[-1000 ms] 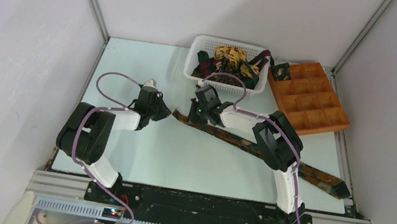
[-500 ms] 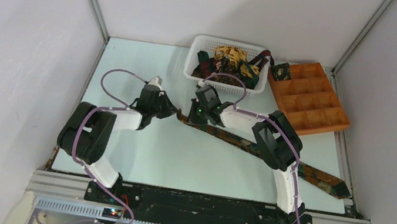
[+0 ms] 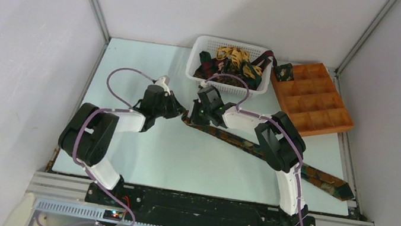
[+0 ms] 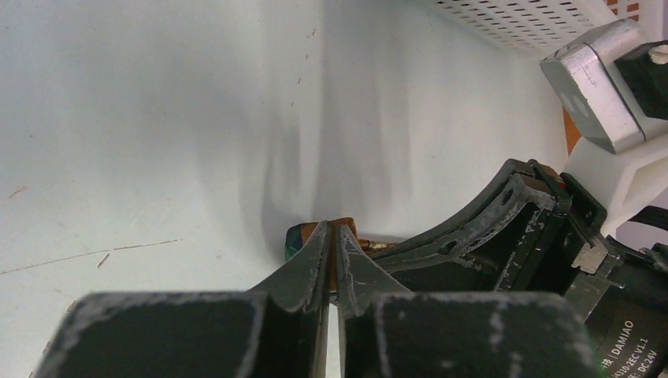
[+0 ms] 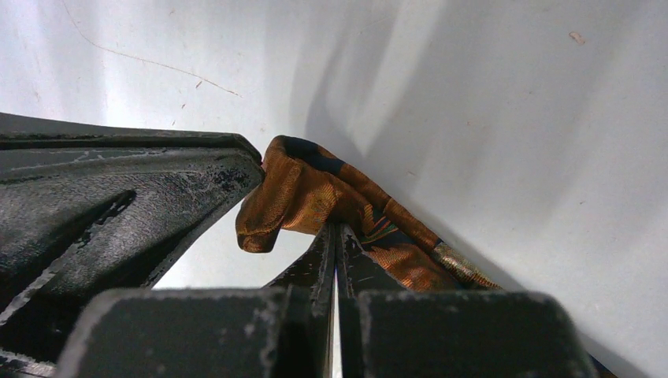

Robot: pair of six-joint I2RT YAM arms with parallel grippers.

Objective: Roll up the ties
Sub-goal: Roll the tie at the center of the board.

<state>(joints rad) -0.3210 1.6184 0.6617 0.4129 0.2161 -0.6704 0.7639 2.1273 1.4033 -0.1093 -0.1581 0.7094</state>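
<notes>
A long dark green, brown and orange patterned tie (image 3: 320, 178) lies flat on the table, running from mid-table to the near right. Its narrow end (image 5: 303, 189) is folded over. My left gripper (image 3: 177, 111) is shut on that end; the fabric (image 4: 303, 238) shows at the tips of its fingers (image 4: 315, 256). My right gripper (image 3: 194, 114) is shut on the tie just beside it, its fingers (image 5: 323, 252) pinching the orange fabric. Both grippers meet tip to tip. More ties (image 3: 231, 63), yellow-gold and dark ones, lie heaped in the basket.
A white plastic basket (image 3: 197, 55) stands at the back centre. An orange-brown compartment tray (image 3: 319, 107) stands at the back right, with a small dark coil (image 3: 283, 72) in its far left compartment. The tie's wide end (image 3: 336, 186) reaches the table's right edge.
My left gripper has moved right toward the right gripper, carrying the tie's narrow end with it. The right arm has stayed in place.
</notes>
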